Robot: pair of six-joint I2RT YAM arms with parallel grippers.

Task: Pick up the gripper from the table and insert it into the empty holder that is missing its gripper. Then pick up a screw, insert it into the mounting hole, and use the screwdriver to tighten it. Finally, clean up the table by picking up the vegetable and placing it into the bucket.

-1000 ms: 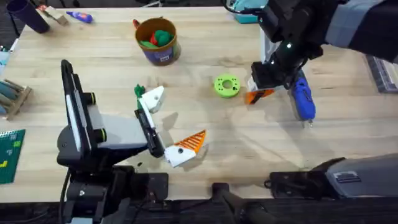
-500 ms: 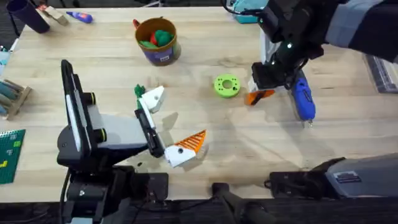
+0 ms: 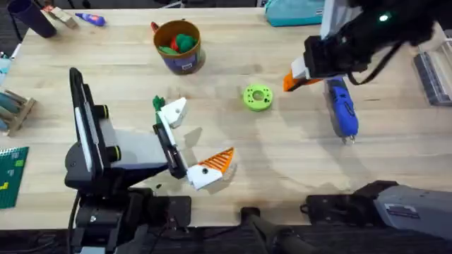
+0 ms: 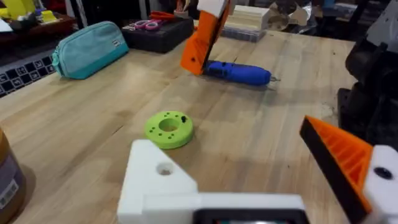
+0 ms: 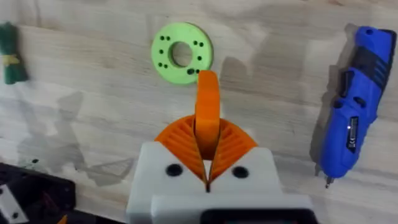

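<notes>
Gripper (image 5: 207,109) — the small orange ribbed wedge — is seen pinched upright between the two orange pads of the right gripper (image 5: 207,163), whose fingers are closed tight on it; in the overhead view it is carried above the table in the upper right of the frame, its orange tip pointing left. At the lower middle of the overhead view, nearest the arm bases, the left gripper (image 3: 192,144) is held above the table with its jaws spread wide apart and nothing between them: one side bears an orange ribbed finger (image 3: 219,161) on a white base, the other only the bare white holder (image 3: 174,111). Farther up, the green disc (image 3: 257,97) is found right of centre and the blue screwdriver (image 3: 342,108) lies at the right, just below the lifted wedge. At the far edge, upper left of centre, the bucket (image 3: 178,46) is seen — green and red pieces lie inside it.
</notes>
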